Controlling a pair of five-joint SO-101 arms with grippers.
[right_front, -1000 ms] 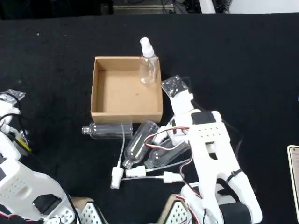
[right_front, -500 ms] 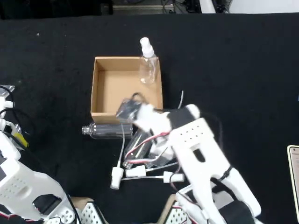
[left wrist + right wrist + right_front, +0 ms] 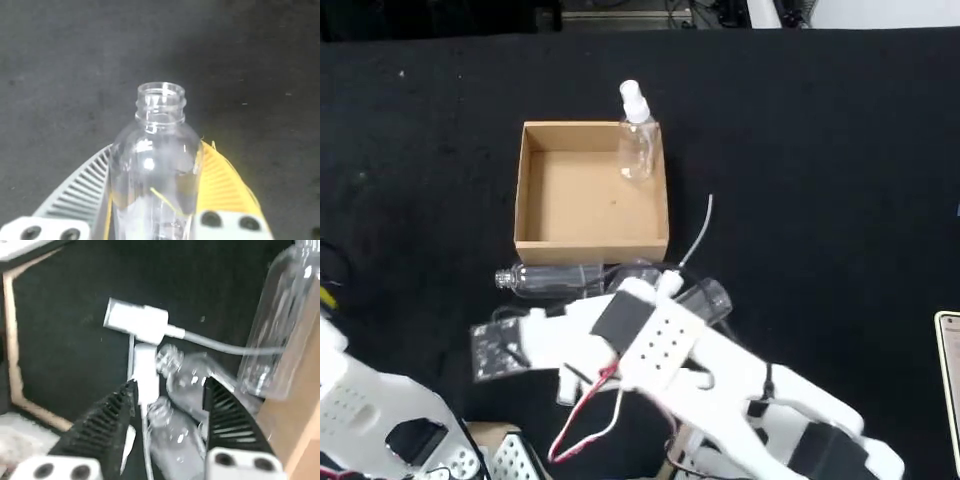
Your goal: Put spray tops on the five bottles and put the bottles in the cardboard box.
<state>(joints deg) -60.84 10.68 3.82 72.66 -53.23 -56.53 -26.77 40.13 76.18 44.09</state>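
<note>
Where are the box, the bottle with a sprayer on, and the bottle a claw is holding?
cardboard box (image 3: 590, 249), high view, on its front wall.
capped bottle (image 3: 637, 150), high view, on its clear body.
held bottle (image 3: 152, 165), left wrist view, on its clear body.

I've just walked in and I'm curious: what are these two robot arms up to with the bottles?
The left pincer holds a clear bottle with no top on it. The right pincer hovers open over loose spray tops and bottles lying on the table. One capped bottle stands in the cardboard box.
</note>
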